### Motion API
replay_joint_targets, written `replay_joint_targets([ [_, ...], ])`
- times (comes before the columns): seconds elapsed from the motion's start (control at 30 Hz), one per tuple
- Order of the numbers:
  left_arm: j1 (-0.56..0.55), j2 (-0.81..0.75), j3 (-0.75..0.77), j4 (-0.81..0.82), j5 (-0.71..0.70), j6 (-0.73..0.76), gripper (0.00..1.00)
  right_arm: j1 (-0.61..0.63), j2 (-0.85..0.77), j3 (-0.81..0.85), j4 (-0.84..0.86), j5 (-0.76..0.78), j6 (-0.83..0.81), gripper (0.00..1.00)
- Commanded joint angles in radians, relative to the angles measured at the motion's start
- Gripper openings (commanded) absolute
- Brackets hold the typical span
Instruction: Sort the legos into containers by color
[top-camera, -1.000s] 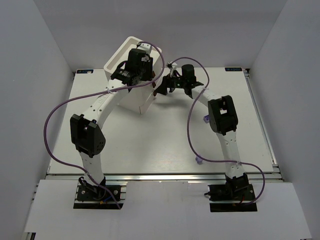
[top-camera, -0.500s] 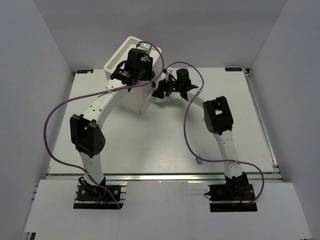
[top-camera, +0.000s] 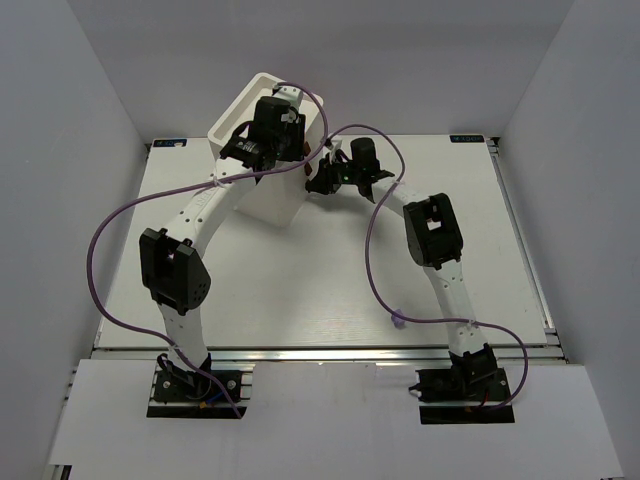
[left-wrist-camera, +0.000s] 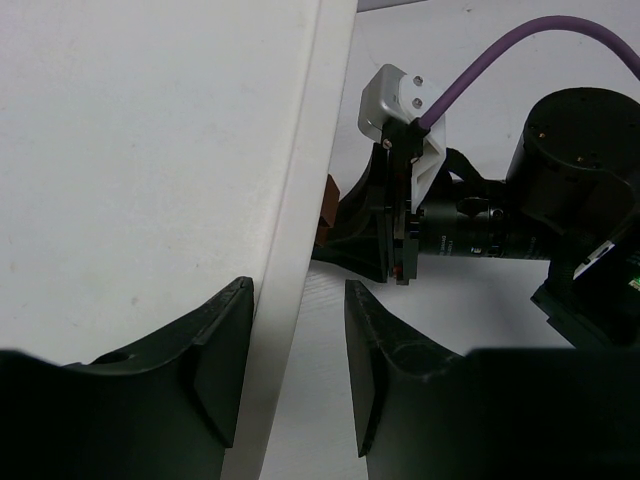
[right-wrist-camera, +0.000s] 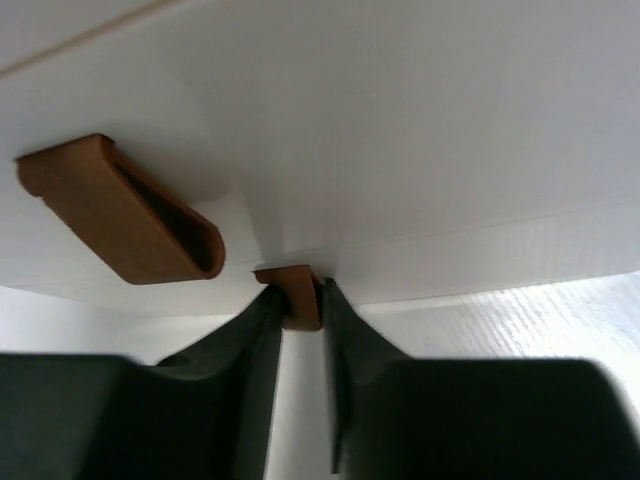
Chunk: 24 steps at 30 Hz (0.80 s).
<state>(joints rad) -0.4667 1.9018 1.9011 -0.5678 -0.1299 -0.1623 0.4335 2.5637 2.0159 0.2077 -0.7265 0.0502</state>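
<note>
The containers are drawers in a tall white cabinet (top-camera: 240, 108) at the back left of the table. In the right wrist view my right gripper (right-wrist-camera: 298, 297) is shut on a small brown drawer knob (right-wrist-camera: 297, 283). A second brown knob (right-wrist-camera: 125, 215) sits up and to the left of it. From above, the right gripper (top-camera: 318, 180) is at the cabinet's right face. My left gripper (left-wrist-camera: 298, 350) straddles the cabinet's upper wall (left-wrist-camera: 290, 300), with its jaws part open around that edge. A small light purple piece, seemingly one of the legos (top-camera: 398, 321), lies near the front. No other legos show.
Purple cables loop from both arms; the right one (top-camera: 375, 270) crosses the table beside the purple piece. The right arm's wrist camera (left-wrist-camera: 400, 100) sits close to the left fingers. White walls enclose the table (top-camera: 300, 280) on three sides.
My right gripper moved left to the cabinet's face and closed on the brown knob. The left gripper stayed on the cabinet wall.
</note>
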Motion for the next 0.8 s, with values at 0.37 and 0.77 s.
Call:
replay_joint_targets([
  [0.37,-0.010,0.034,-0.071,-0.167,0.099,-0.046,0.51,-0.042,-0.207,-0.288,0.156,0.016,-0.019,0.00],
  [0.77,0.017,-0.004,-0.114,-0.139,0.105,-0.049,0.72,-0.114,-0.431,-0.566,0.078,-0.080,-0.112,0.37],
])
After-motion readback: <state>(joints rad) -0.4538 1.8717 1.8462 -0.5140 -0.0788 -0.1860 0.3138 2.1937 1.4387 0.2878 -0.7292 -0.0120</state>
